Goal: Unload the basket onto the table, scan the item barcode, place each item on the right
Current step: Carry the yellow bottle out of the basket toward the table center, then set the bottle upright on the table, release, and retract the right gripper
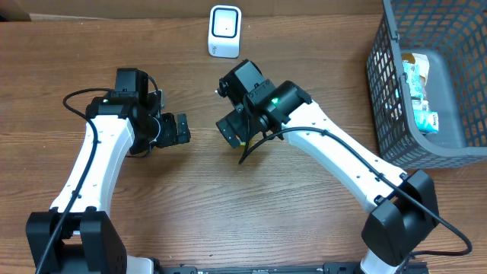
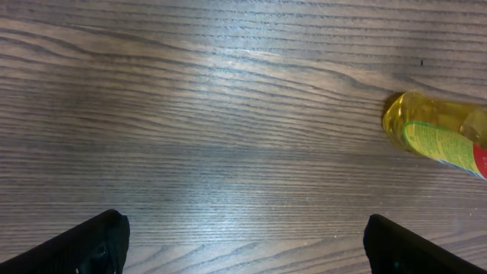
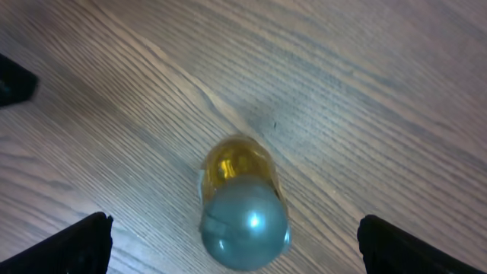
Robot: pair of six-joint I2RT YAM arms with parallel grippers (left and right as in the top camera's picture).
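1. The task's thing is a small plastic bottle of yellow liquid (image 3: 240, 194) with a grey-blue cap (image 3: 247, 228). It looks to be standing upright on the brown wood-grain tabletop (image 1: 304, 228), roughly mid-table. From overhead it's pretty much hidden under the right arm's wrist.
2. The right tool (image 1: 232, 131) hangs right over it. In that wrist's view the bottle sits dead centre between the two black fingers (image 3: 65, 247). The cap end points back at the camera and the body runs away from it. So the long axis goes along the tool's line of sight, and the fingers would close across the bottle's width. They're spread wide, holding nothing, and neither one touches the bottle.
3. The left tool (image 1: 173, 129) is spread wide and empty too. From its wrist camera the bottle is way off at the right edge, ahead of the right-hand finger (image 2: 426, 247) rather than between the pair. The rounded bottom end is nearest, and the green-and-red label (image 2: 441, 143) shows behind it.
4. So the right arm is both nearer and better lined up. A plain straight drop looks like enough to straddle the bottle.
5. The little white box scanner (image 1: 224, 30) stands at the far edge of the tabletop, beyond the right tool. Can't tell where the barcode sits on the label.
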